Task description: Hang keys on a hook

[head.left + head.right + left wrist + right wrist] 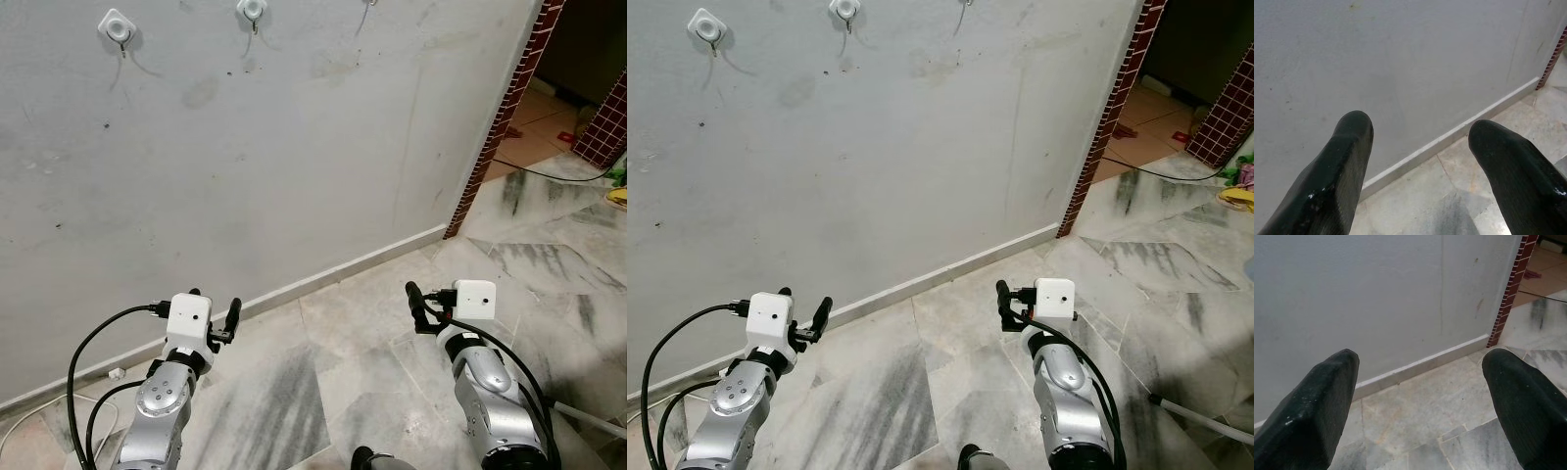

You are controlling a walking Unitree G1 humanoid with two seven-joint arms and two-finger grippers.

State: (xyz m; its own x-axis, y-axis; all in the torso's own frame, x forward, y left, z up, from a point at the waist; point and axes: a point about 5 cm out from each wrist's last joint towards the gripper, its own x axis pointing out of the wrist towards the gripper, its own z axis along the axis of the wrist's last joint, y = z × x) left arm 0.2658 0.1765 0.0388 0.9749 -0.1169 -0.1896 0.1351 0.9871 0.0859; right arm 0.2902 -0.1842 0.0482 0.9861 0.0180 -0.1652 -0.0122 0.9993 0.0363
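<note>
Both hands, left hand and right hand, gape empty; third hook is cropped.

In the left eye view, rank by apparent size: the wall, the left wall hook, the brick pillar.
1. Wall, by far the largest.
2. Brick pillar, a long narrow strip.
3. Left hook, smallest, though nearer to the camera.

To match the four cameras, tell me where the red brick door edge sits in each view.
Left eye view: brick edge slants down the upper right, ending the wall.
Right eye view: same slant, upper right.
Left wrist view: a sliver at the wall's far end.
Right wrist view: a longer strip at the wall's end.
Shared landmark: the white skirting board meets its foot.
</note>
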